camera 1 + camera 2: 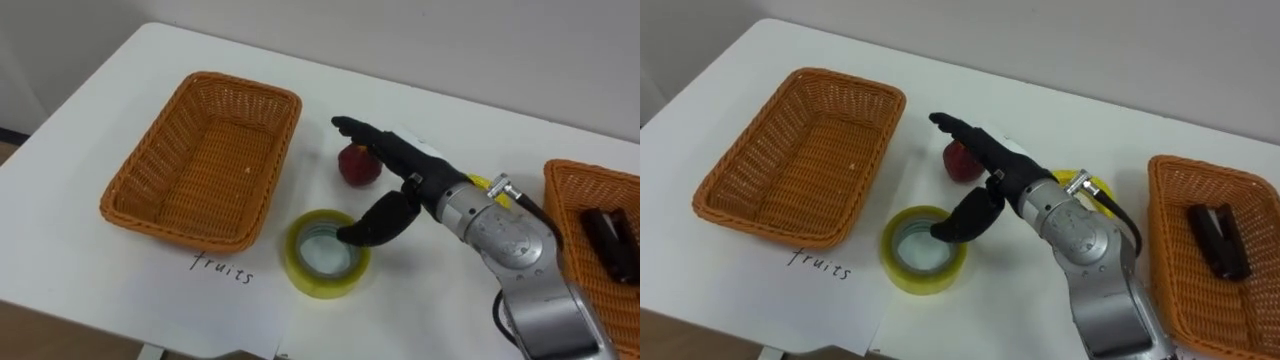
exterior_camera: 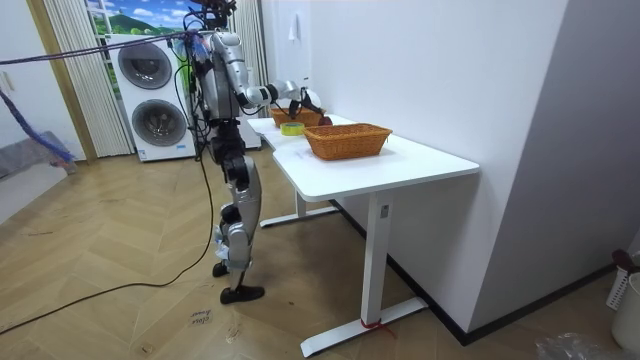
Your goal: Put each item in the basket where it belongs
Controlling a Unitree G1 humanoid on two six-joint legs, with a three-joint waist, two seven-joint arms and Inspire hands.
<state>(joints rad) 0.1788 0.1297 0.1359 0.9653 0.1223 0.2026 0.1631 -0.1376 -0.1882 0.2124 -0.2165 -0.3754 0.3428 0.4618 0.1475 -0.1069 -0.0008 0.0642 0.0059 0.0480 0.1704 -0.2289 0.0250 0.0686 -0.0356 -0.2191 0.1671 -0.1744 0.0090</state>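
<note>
My right hand (image 1: 400,160) reaches in from the right, open, with its fingers stretched out flat over a red apple (image 1: 356,168). Its thumb hangs above the hole of a yellow-green tape roll (image 1: 322,278) that lies flat on the white table (image 1: 90,130). I cannot tell whether the fingers touch the apple. Left of them stands an empty wicker basket (image 1: 210,160) with a paper label (image 1: 222,268) reading "fruits" in front of it. A second wicker basket (image 1: 562,205) at the right edge holds a dark office item (image 1: 612,240).
A small yellow thing (image 1: 480,183) lies behind my right wrist, mostly hidden. In the room view I stand at the end of the table (image 2: 400,165) at the room view's left, with a washer and dryer stack (image 2: 150,95) behind me.
</note>
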